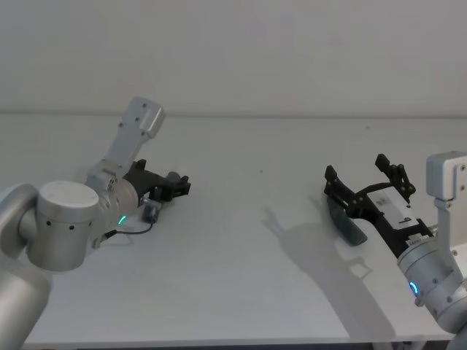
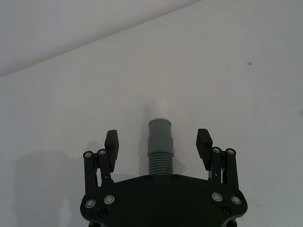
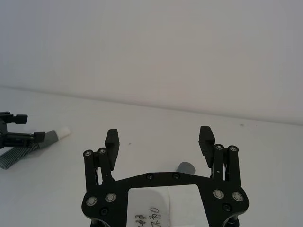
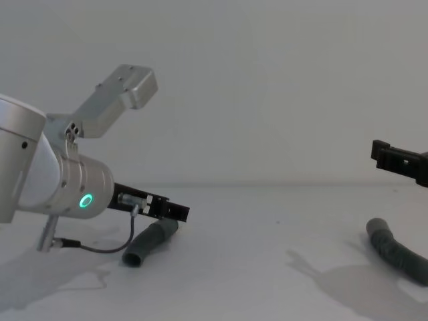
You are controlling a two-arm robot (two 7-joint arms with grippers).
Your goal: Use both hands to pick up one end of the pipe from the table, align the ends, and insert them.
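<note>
The short curved pipe piece [image 4: 150,242] lies on the white table [image 1: 241,277] at the left. Its grey cuff [image 2: 160,137] with a whitish tip [image 2: 159,108] sits between the spread fingers of my left gripper [image 2: 158,139], which is open and low over it without touching. The longer pipe piece [image 4: 394,251] lies at the right, its wider grey end [image 3: 186,168] showing under my right gripper [image 3: 159,139]. That gripper is open and hovers above the piece [image 1: 346,222]. In the head view the left gripper [image 1: 181,184] and right gripper [image 1: 354,166] are far apart.
A thin black cable [image 4: 93,249] loops from the left wrist to the left gripper. The table's far edge meets a plain wall [image 1: 233,113]. Bare white surface spans the middle between the two arms.
</note>
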